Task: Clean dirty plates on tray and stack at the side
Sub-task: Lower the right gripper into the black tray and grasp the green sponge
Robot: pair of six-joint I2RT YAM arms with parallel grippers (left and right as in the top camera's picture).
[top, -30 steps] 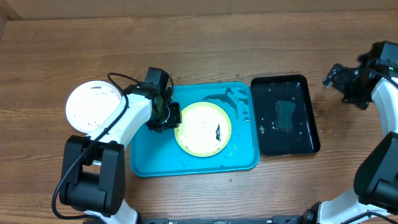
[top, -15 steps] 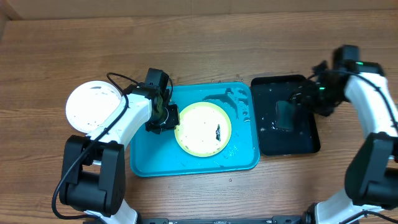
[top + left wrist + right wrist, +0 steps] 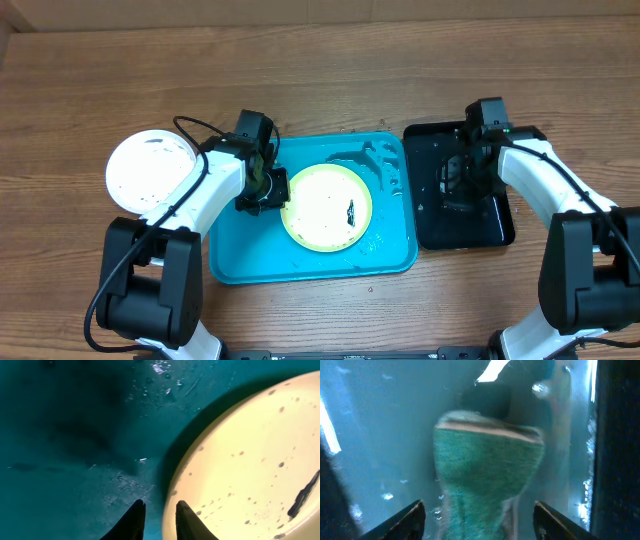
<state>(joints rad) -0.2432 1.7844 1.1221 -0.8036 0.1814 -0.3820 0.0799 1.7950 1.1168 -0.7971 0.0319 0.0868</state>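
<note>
Overhead: the right gripper (image 3: 463,172) has swung in from the counter's (image 3: 400,60) right edge and now hangs over the black tray (image 3: 495,228), so I judge the scrubbing is being prepared, not begun. The yellow-green plate (image 3: 327,208) lies unmoved in the turquoise tray (image 3: 300,266), its dark smear intact. The white plate (image 3: 150,170) sits off to the left.

Left wrist: the left gripper (image 3: 156,522) is clenched on the yellow-green plate's rim.

Right wrist: the fingers stand released either side of the green sponge (image 3: 487,465), not touching it.
</note>
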